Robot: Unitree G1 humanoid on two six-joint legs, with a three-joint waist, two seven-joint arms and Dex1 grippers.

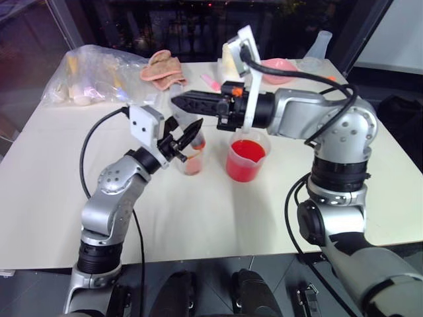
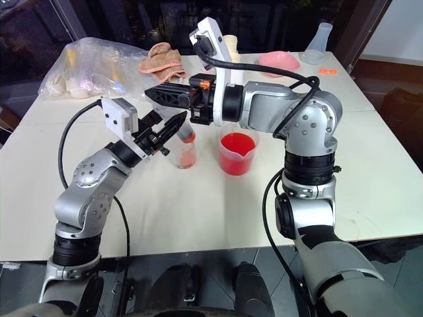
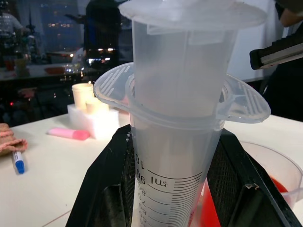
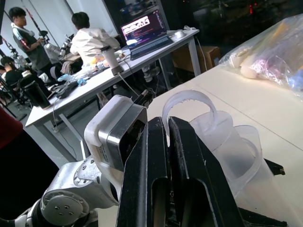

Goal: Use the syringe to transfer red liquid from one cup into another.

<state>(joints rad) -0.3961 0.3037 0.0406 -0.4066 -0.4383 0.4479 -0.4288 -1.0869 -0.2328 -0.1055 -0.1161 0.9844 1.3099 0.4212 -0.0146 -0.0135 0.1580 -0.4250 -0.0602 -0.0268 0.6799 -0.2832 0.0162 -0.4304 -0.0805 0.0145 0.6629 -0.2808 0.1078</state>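
1. The syringe (image 3: 175, 142) stands upright, its barrel clamped between the fingers of the left end effector (image 1: 187, 140). Its lower end is over or inside the small cup (image 2: 185, 153); I cannot tell whether the nozzle reaches the bottom.
2. The right end effector (image 1: 178, 101) lies level, pointing toward the left arm, with its fingers pressed together. In the right wrist view they sit against the plunger's top flange (image 4: 189, 101). Whether they pinch it or merely rest on it is unclear.
3. The beaker (image 2: 236, 153) stands on the surface (image 2: 198, 211) just beside the small cup and holds red liquid (image 2: 238, 144). The small cup shows a little red too.
4. Handling judgement: the syringe is light, stiff plastic, smooth and likely slippery when wet. The barrel suits a side clamp below the finger flange, as held now. The plunger is best worked by its flat top flange.
5. A hard squeeze could bind the plunger, so a moderate grip seems wise.
6. Both cups are light and thin and would tip easily if nudged. Spilled liquid would spread across the surface.
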